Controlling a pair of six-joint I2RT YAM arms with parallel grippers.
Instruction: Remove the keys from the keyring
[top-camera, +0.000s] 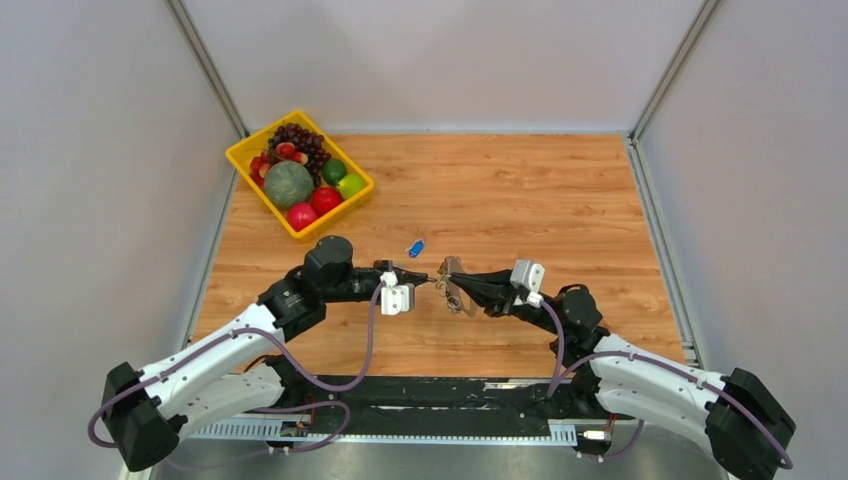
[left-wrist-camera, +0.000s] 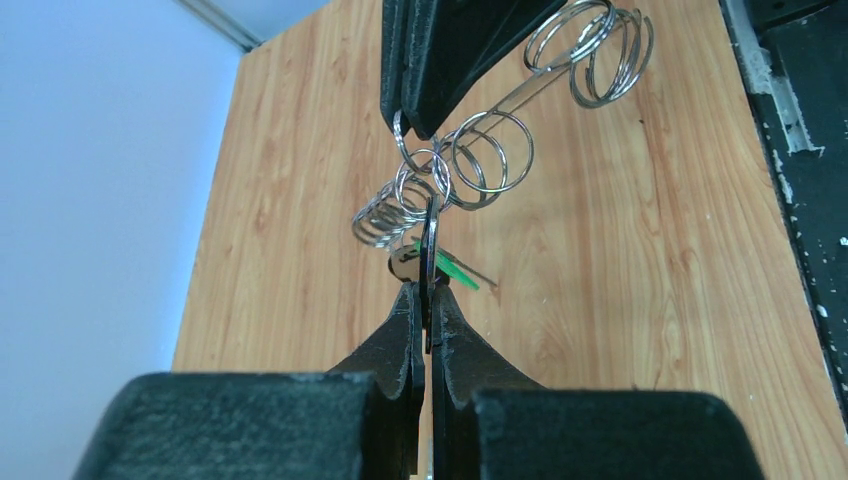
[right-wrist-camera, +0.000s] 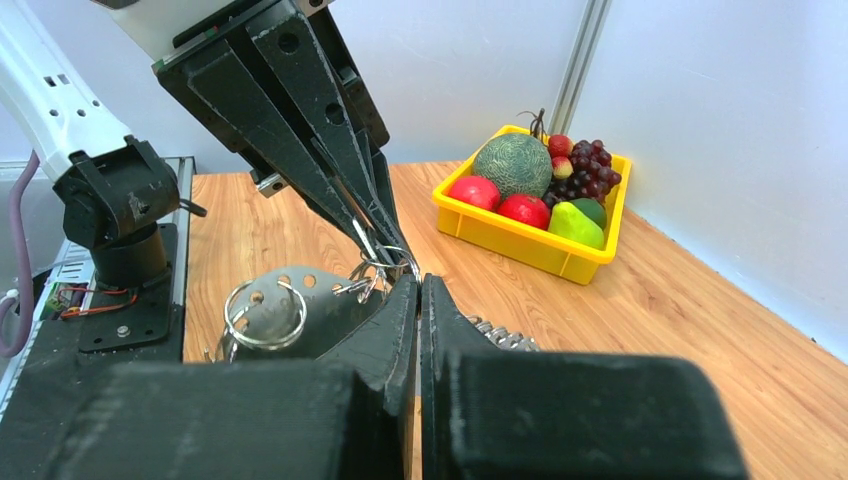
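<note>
Wooden desk (top-camera: 520, 200), top external view: both arms reach in from the near edge and meet tip to tip over the front centre of the board. The left tool (top-camera: 428, 281) and the right tool (top-camera: 448, 288) face each other, just beside one another, and the keys (top-camera: 457, 295) are bunched at the right tool's tip. A small blue piece (top-camera: 416, 247) lies alone on the desk just beyond the tools. A yellow basket (top-camera: 250, 184) of fruit sits at the far left corner. Left wrist view: the left tool (left-wrist-camera: 425, 300) has its fingers pressed together on a thin flat piece (left-wrist-camera: 430, 245) seen edge-on; whether it is a key blade cannot be told. That piece hangs from the keyring (left-wrist-camera: 478, 190), a cluster of wire loops held clear of the desk. The right tool (left-wrist-camera: 415, 125) enters from the top of the view, jaws together, with a wire loop emerging at its tips. A green tag (left-wrist-camera: 455, 270) shows just behind the left tips. Right wrist view: the right tool (right-wrist-camera: 418, 285) is closed, with wire loops directly at its tip. The left tool (right-wrist-camera: 395, 255) points down to the same spot, also closed. The keyring's metal plate appears as a blurred grey fan with holes along the edge, just beside the right fingers. The basket (right-wrist-camera: 520, 245) stands against the far wall.
</note>
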